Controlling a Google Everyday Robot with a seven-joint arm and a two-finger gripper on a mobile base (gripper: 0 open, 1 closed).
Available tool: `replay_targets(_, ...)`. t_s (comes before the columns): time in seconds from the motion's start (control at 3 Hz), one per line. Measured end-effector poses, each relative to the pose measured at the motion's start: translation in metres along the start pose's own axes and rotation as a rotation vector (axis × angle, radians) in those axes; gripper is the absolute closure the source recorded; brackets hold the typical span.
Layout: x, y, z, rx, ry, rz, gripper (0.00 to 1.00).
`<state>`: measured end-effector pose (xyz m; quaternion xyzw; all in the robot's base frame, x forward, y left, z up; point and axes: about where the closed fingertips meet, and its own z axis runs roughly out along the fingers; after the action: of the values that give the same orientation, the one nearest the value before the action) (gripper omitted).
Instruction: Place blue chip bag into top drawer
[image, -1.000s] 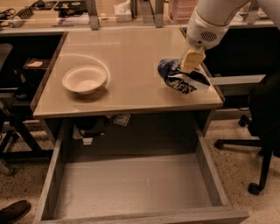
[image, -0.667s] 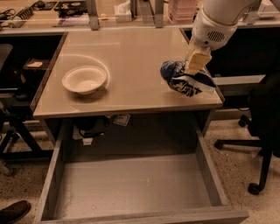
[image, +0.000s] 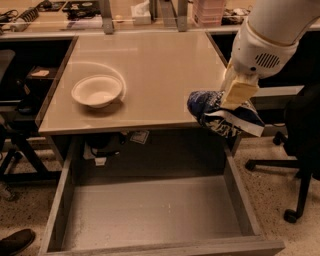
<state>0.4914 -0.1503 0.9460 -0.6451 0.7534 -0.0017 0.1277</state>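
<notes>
Moved since the earlier frame: bag (image: 225, 116) and gripper (image: 232, 102) together, from the right part of the table (image: 150, 60) out to its front right corner. The bowl (image: 97, 91) at left kept its place, so the shift was the arm's and not the camera's.

Left to right:
- Bowl sat on the table's left half, well apart from the bag and untouched.
- Drawer (image: 155, 212) stood pulled out below the table's front edge, with nothing on its floor.
- Bag hung over the front edge near the right corner, its lower part past the tabletop and above the drawer's right side. It was not in the drawer yet.
- Gripper came down onto the bag's top from the right, its fingers clenched on the bag.

Judgement: the carry was under way. What remained was to bring the bag leftward and down over the drawer floor, clear of the right wall, then let go.

Writing: the bag showed white patches and print, none of it legible. A white tag (image: 100, 161) and a paper slip (image: 139, 136) under the table front could not be read either. No brand was made out.
</notes>
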Motion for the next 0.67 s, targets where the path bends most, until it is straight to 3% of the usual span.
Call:
replay_targets(0.33,0.000,0.000,0.000,0.001,-0.001,0.000,1.00)
replay_targets(0.67,-0.014,0.027,-0.001,-0.023,-0.021,-0.041,1.00)
